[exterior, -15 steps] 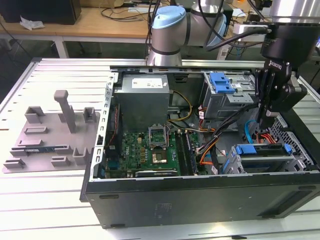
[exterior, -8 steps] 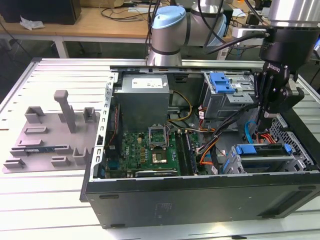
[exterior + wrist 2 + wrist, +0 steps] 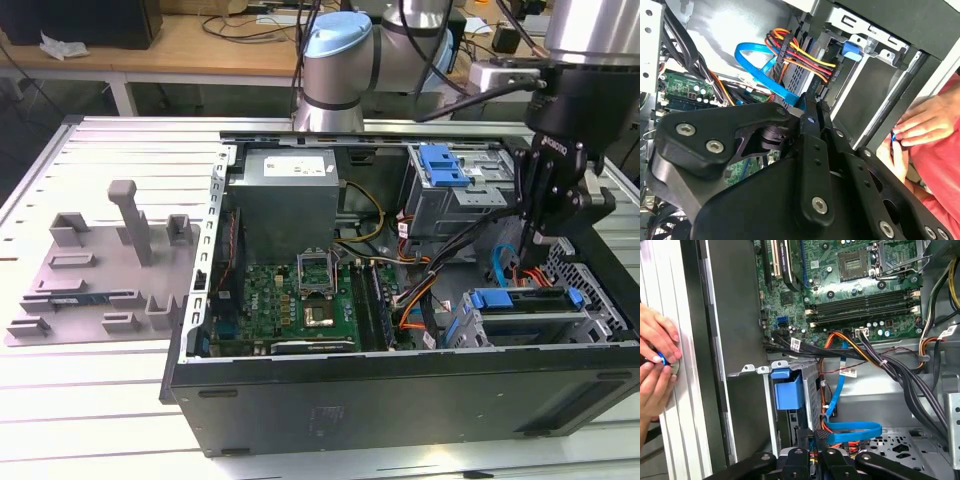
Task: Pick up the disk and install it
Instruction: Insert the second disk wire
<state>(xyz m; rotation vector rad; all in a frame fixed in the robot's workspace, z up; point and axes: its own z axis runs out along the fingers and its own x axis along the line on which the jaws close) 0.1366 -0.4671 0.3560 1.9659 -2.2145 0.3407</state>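
Disk (image 3: pixel 525 303) sits in its bay just below the nearly closed gripper (image 3: pixel 541 236).

A robotics lab is showing here: an open PC case (image 3: pixel 400 400) is lying on a slotted aluminium table (image 3: pixel 90 400), with cable-strewn wooden benches (image 3: pixel 200 45) standing behind.

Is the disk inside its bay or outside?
Inside: the disk, with its blue bracket, sits within the metal drive cage in the computer case, in the exterior view.
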